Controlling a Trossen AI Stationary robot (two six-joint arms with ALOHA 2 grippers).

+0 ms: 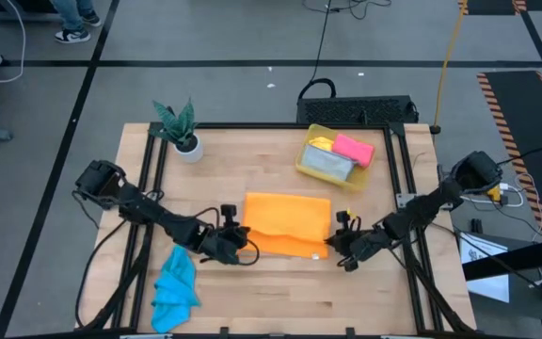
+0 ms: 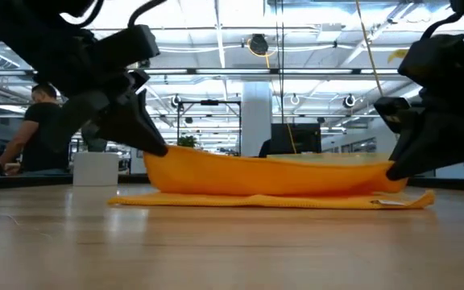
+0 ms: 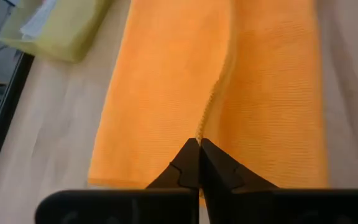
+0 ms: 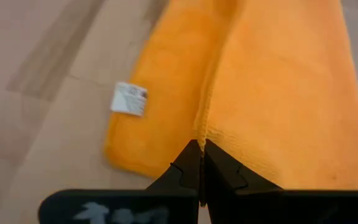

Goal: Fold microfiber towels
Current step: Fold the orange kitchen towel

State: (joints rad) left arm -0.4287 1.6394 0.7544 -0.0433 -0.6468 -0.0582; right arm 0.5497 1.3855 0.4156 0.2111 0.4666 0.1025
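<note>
The soft orange microfiber towel (image 1: 288, 222) lies mid-table, its far edge lifted and partway doubled over the flat layer: the fold looks begun, not finished. Beside its near-left corner, a crumpled bright blue microfiber towel (image 1: 175, 285) waits unfolded. Beyond its far-right corner, the translucent yellow plastic bin (image 1: 336, 156) holds a pink towel (image 1: 354, 149) and a grey towel (image 1: 326, 165), so most of the job seems left. The left gripper (image 1: 236, 237) pinches the orange towel's raised edge at its left end, jaws closed on the hem; the right gripper (image 1: 338, 241) is clamped likewise on the right end.
</note>
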